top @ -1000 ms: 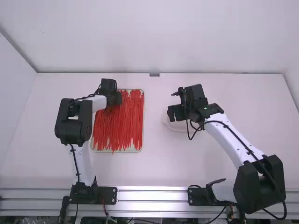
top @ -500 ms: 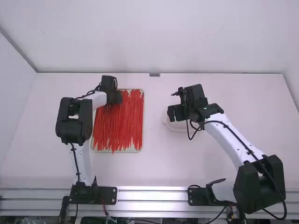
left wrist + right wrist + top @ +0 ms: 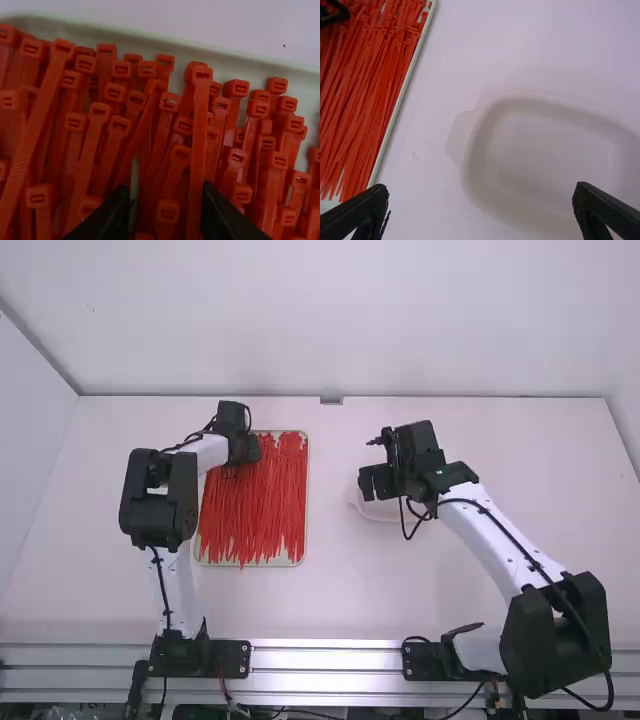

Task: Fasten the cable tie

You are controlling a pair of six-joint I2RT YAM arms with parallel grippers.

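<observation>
A heap of red cable ties (image 3: 258, 502) lies on a pale tray (image 3: 303, 498) left of the table's middle. My left gripper (image 3: 232, 468) hangs over the far left corner of the heap. Its fingers (image 3: 107, 220) stand open astride several tie heads (image 3: 167, 212), with nothing gripped. My right gripper (image 3: 372, 485) hovers over a white dish (image 3: 368, 510) right of the tray. The right fingertips (image 3: 355, 210) are spread wide, far apart above the dish (image 3: 540, 160), which holds nothing. The ties (image 3: 360, 90) and tray edge (image 3: 402, 107) lie off to one side.
A white wall closes the table's far side, with a small grey fitting (image 3: 331, 398) at its foot. Bare table stretches to the right of the dish and in front of the tray.
The left gripper has crept slightly towards the far left corner of the tie heap. The right arm has held still.
</observation>
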